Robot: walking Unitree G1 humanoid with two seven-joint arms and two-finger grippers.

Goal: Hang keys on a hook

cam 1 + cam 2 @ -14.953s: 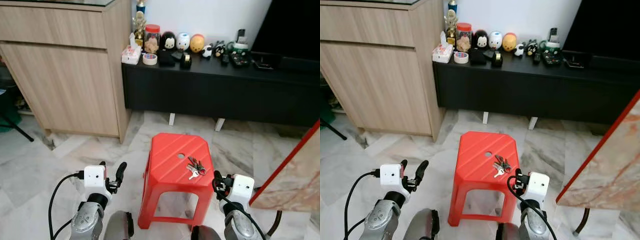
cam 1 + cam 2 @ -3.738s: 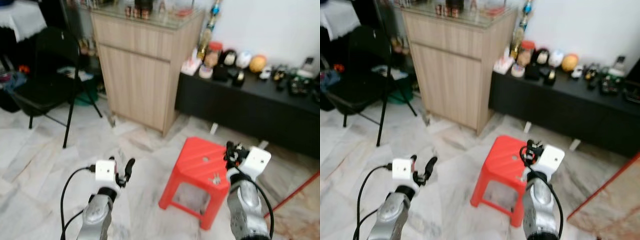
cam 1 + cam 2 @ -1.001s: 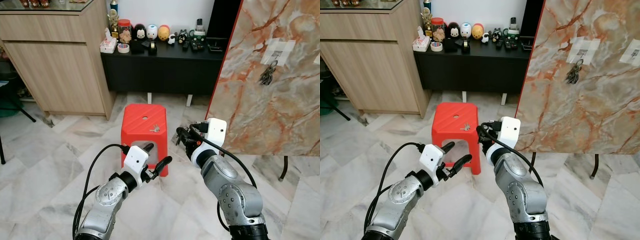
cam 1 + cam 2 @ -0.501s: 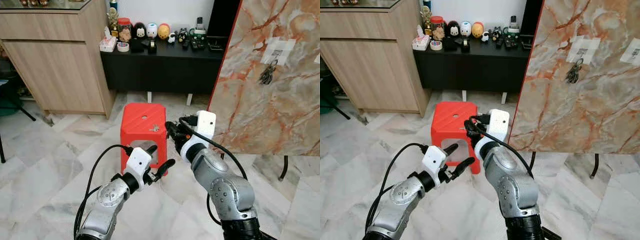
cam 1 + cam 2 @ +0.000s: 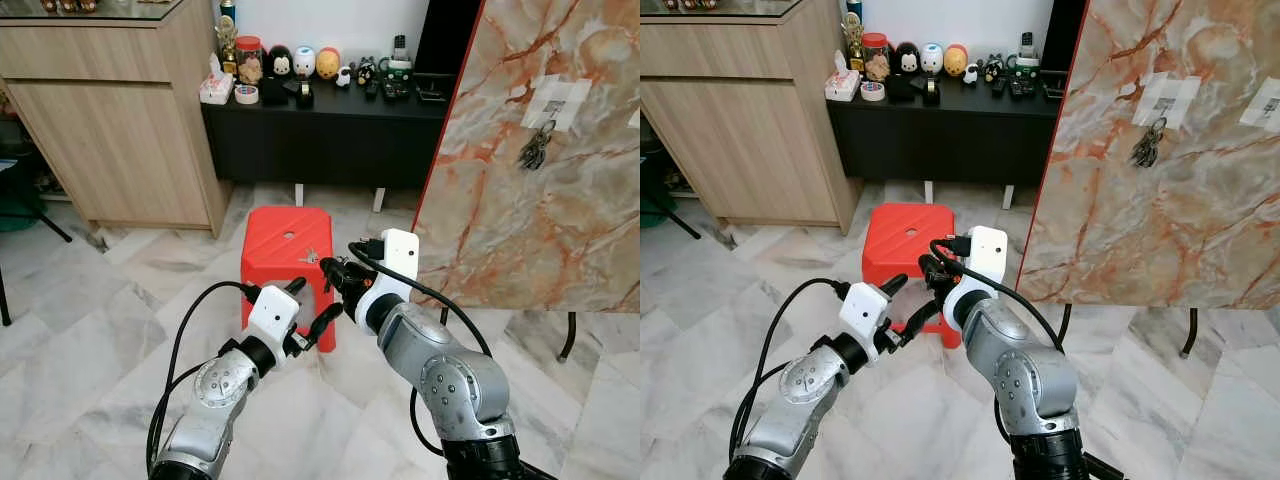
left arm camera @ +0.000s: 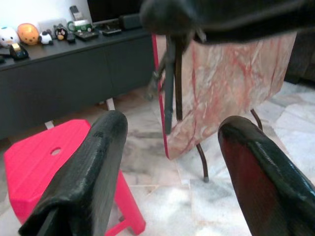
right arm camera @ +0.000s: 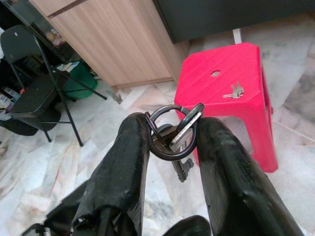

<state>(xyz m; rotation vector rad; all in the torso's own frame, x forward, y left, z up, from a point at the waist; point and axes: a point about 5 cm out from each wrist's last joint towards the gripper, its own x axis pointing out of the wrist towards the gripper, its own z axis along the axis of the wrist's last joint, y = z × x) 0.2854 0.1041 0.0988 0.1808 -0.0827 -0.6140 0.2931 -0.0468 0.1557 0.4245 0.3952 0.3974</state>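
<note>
My right gripper (image 7: 173,129) is shut on a bunch of keys (image 7: 186,124): the key ring sits pinched between its black fingers and the keys hang below. It hovers in front of the red stool (image 5: 285,232), close above my left gripper (image 5: 315,298). The left gripper's fingers (image 6: 106,142) are spread wide open with nothing between them, and the held keys (image 6: 170,88) dangle just beyond them. A second small set of keys (image 5: 312,256) lies on the stool top. On the upright marble board (image 5: 500,200), another bunch (image 5: 533,148) hangs from a hook under a taped paper patch.
A wooden cabinet (image 5: 110,110) stands at the left. A black low console (image 5: 320,125) with small figurines and remotes runs along the back wall. The marble board stands on thin legs at the right. A second taped patch (image 5: 1265,100) is on the board. A black chair (image 7: 34,93) is off to the side.
My right gripper has moved left with the keys, closing in over the left gripper. The left gripper has risen well up toward it.
</note>
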